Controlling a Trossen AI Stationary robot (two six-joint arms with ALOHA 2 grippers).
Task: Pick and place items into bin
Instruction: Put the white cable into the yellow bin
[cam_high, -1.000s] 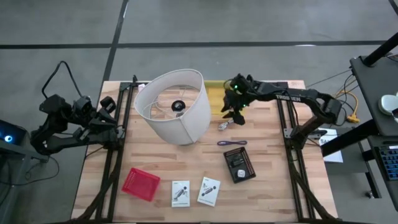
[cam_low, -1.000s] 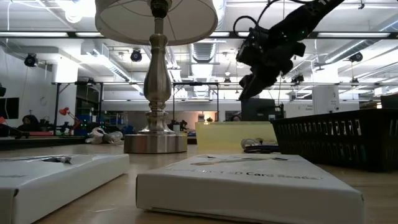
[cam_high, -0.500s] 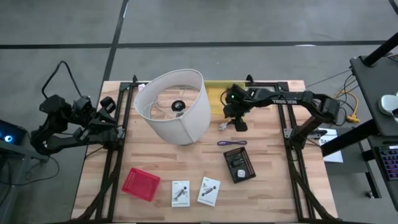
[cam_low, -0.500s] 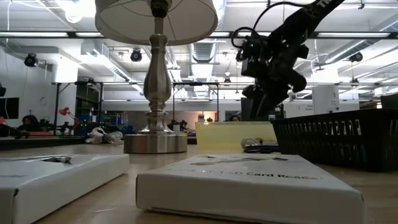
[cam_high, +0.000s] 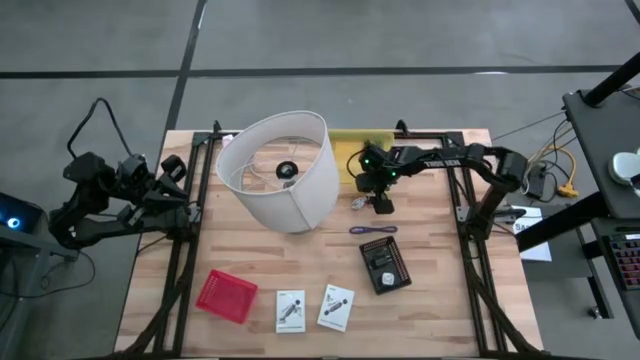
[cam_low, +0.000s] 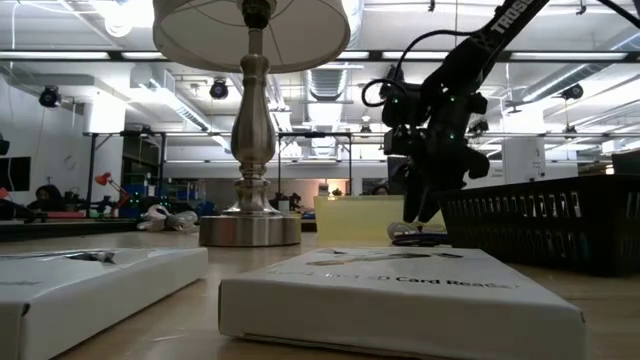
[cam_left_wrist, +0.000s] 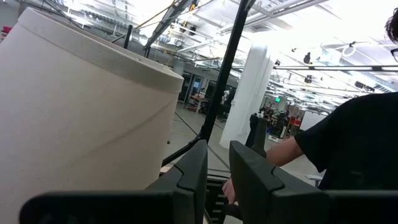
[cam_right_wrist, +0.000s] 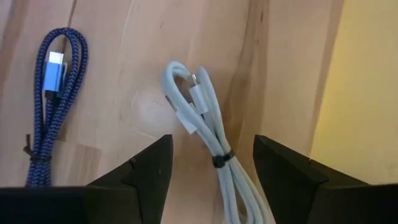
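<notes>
The white cable (cam_right_wrist: 208, 140) runs off the picture's edge.

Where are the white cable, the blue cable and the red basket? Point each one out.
white cable (cam_right_wrist: 208, 127): right wrist view, middle of the coiled bundle.
blue cable (cam_right_wrist: 53, 112): right wrist view, its braided loop.
red basket (cam_high: 227, 295): high view, its mesh floor.

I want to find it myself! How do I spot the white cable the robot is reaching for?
Find the big white lampshade. Beside it lies a yellow sheet; the white cable, bundled and tied, lies by the sheet's edge, under the open right gripper. The other bundled cable nearby is blue.
</notes>
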